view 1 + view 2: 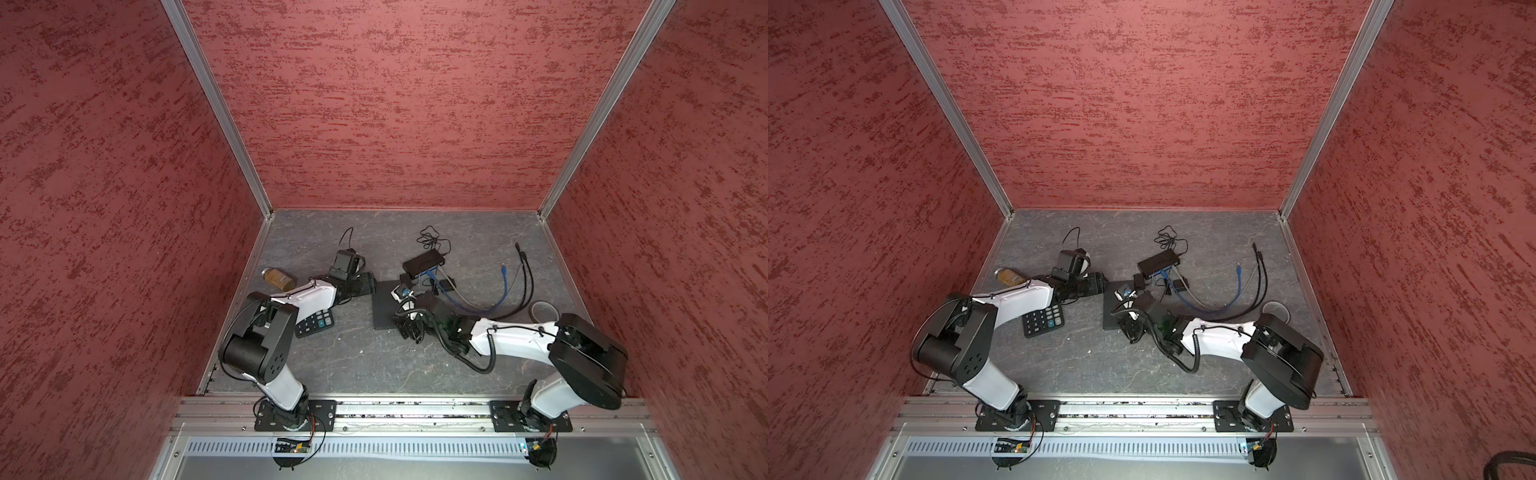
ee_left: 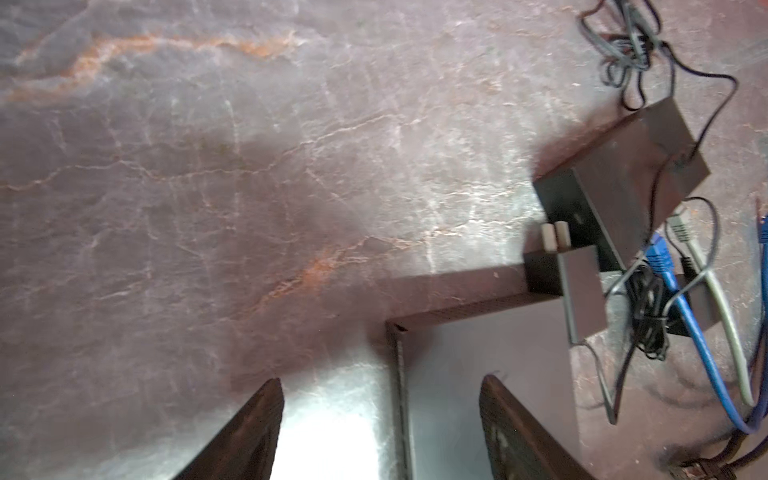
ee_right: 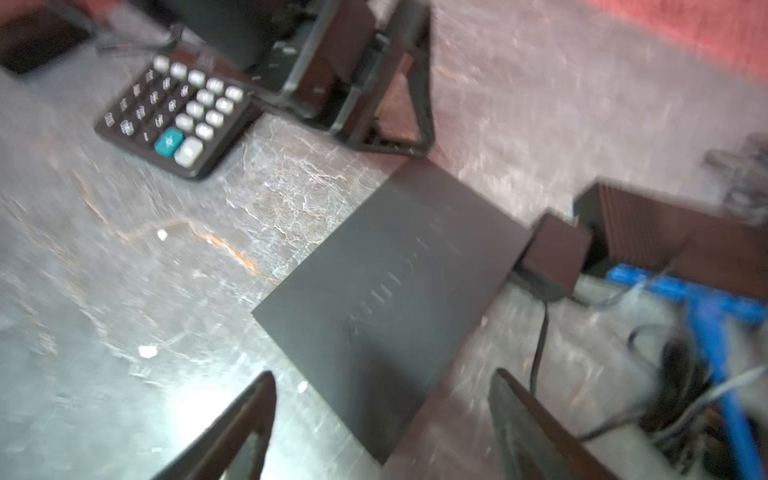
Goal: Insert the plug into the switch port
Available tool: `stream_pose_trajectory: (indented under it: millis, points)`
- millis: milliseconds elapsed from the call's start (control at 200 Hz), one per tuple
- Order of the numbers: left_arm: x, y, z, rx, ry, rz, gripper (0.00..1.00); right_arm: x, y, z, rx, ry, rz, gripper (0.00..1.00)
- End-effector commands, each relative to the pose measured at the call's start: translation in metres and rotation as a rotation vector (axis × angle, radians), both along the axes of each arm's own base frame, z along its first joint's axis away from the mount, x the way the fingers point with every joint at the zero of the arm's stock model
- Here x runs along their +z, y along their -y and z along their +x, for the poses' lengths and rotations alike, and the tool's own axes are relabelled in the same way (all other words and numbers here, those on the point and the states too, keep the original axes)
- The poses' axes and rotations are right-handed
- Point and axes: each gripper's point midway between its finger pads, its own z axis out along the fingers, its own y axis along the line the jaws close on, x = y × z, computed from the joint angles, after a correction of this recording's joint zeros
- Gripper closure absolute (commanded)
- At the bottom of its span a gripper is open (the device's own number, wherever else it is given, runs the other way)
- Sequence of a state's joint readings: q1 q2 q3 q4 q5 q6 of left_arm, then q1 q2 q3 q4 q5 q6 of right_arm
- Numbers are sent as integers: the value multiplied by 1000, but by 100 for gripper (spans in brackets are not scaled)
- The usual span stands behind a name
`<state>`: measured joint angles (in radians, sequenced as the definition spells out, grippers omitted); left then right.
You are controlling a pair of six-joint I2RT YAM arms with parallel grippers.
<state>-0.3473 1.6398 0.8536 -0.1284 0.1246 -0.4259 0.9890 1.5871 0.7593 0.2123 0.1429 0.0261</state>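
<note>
Far left, an amber jar (image 1: 279, 277) lies by the wall, and the calculator (image 1: 314, 323) sits half under the left arm. The left gripper (image 2: 382, 378) hovers low over the worktop (image 2: 208, 187), jaws spread wide and empty, one finger above the edge of a flat black box (image 3: 386, 299). Over that same box hangs the right gripper (image 3: 383, 373). Its jaws are wide too, with nothing between them, though its wrist view is smeared.

Behind the box is the target, the small black network switch (image 1: 424, 262), with a power adapter (image 2: 582, 286) tucked between the two. A blue Ethernet plug (image 2: 660, 259) is right up against the switch's port side, a grey plug (image 2: 680, 227) next to it. Whether either is clicked home, I can't tell from here. The blue cable loops off right to its free plug (image 1: 504, 266), lying on the worktop well apart from the switch.

With both grippers empty, I'd say the job now is fetching that free plug, unless the blue one at the switch already counts as seated. To do it well, pinch the moulded boot rather than the cable, keep the latch tab clear of the fingers, line the plug square with an open port and push straight. The switch looks light and will likely skate, so brace its back with the left gripper.

Far right, a grey ring (image 1: 535, 307) sits near the wall.
</note>
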Motion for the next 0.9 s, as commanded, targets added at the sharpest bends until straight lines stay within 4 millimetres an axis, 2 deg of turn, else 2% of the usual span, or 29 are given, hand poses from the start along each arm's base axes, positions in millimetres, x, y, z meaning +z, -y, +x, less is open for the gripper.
stream_pose_trajectory:
  millis: [0, 170, 411, 731, 897]
  points:
    - [8, 2, 10, -22, 37, -42, 24, 5, -19, 3, 5, 62, -44, 1]
    - [9, -6, 11, -14, 40, -41, 24, -4, -42, 1, 24, 52, -57, 1]
    - [11, -19, 11, 9, 50, -55, 24, -21, -54, 1, 18, 43, -110, 1]
    - [11, -17, 12, -2, 52, -67, 24, -45, -37, 11, -90, 33, -213, 1]
    - [12, -14, 13, -11, 55, -72, 24, -59, -18, 11, -148, 14, -269, 1]
